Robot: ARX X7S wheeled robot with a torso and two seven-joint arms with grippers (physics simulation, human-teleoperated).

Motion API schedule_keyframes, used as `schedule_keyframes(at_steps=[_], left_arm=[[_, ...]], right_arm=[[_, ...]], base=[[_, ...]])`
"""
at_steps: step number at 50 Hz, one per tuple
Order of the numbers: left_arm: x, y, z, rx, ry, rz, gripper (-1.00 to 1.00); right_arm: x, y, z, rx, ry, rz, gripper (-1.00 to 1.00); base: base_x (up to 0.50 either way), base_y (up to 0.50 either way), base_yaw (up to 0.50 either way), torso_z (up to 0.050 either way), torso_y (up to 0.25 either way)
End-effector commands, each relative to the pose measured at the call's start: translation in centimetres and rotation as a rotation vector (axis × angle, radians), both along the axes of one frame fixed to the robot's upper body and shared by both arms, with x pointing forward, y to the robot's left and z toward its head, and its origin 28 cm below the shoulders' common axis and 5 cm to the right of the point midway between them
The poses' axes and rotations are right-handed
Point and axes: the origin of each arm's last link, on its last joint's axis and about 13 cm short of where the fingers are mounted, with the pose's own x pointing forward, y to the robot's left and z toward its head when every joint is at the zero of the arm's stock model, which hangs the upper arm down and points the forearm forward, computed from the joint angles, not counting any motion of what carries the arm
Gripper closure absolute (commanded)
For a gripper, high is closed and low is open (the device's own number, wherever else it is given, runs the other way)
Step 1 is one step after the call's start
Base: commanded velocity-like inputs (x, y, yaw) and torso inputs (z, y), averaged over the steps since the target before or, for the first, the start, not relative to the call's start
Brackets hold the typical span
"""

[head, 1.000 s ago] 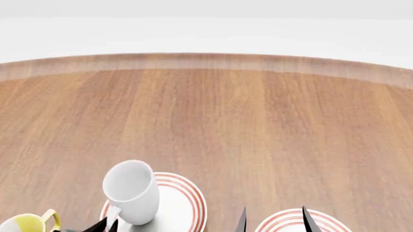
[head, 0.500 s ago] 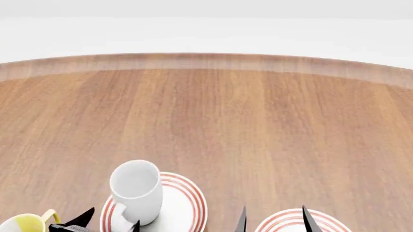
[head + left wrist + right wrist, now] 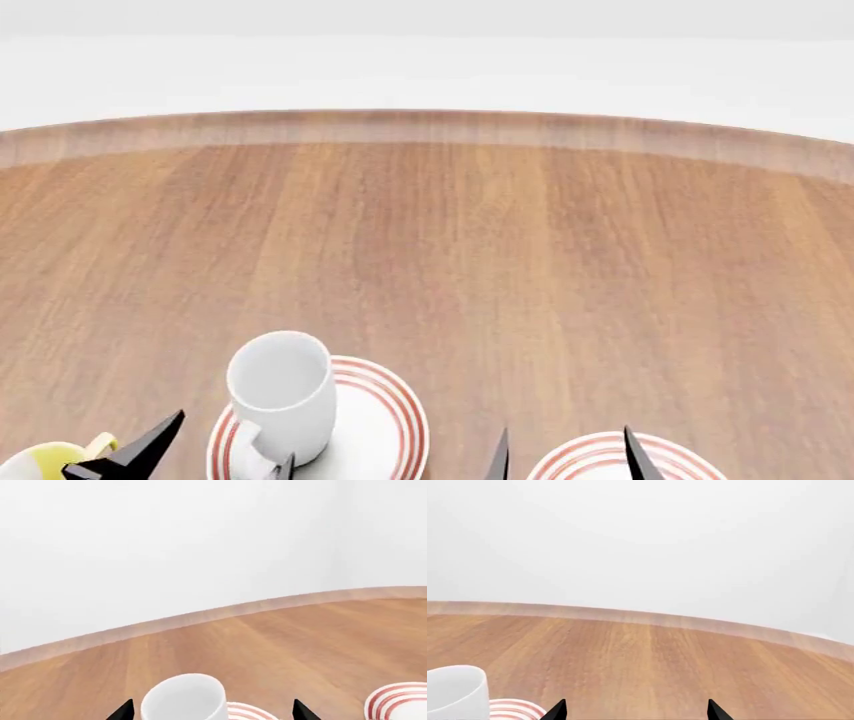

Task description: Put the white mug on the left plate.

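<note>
Two red-ringed plates sit at the near edge of the wooden tabletop (image 3: 534,250). The white mug (image 3: 282,395) stands upright on the left plate (image 3: 380,420), toward its left side, mouth up, its handle turned toward the near side. The second plate (image 3: 627,455) lies to the right, apart from the first. The left end effector (image 3: 207,450) has its fingers spread wide, one black tip left of the mug and one just near it, holding nothing. The right end effector (image 3: 563,455) is also spread apart and empty, its tips over the near right plate. A yellow-lined mug (image 3: 54,462) is at the near left corner, partly hidden behind a left fingertip.
</note>
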Motion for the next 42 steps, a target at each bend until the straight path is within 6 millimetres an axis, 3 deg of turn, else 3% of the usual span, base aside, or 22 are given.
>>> schedule_keyframes(at_steps=[1, 6, 12, 24, 42], left_arm=[[-3.9, -0.4, 3.5, -0.011, -0.119, -0.045, -1.00], [-5.0, -0.4, 4.1, -0.012, -0.148, -0.051, -1.00], [-5.4, -0.5, 4.9, -0.025, -0.176, -0.046, -1.00], [-7.2, -0.8, 6.6, -0.028, -0.247, -0.065, -1.00], [-7.1, -1.2, 6.6, -0.014, -0.252, -0.080, -1.00]], right_arm=[[0.0, 0.0, -0.1, 0.005, 0.001, 0.002, -1.00], [-0.1, 0.0, 0.0, 0.012, -0.004, 0.004, -1.00], [-0.9, 0.1, 1.9, 0.100, -0.168, 0.033, -1.00], [-2.0, 0.1, 2.5, 0.097, -0.196, 0.043, -1.00], [-2.0, 0.4, 2.5, 0.096, -0.193, 0.060, -1.00]], base=[[0.00, 0.00, 0.00, 0.000, 0.000], [0.00, 0.00, 0.00, 0.000, 0.000], [0.00, 0.00, 0.00, 0.000, 0.000], [0.00, 0.00, 0.00, 0.000, 0.000], [0.00, 0.00, 0.00, 0.000, 0.000]])
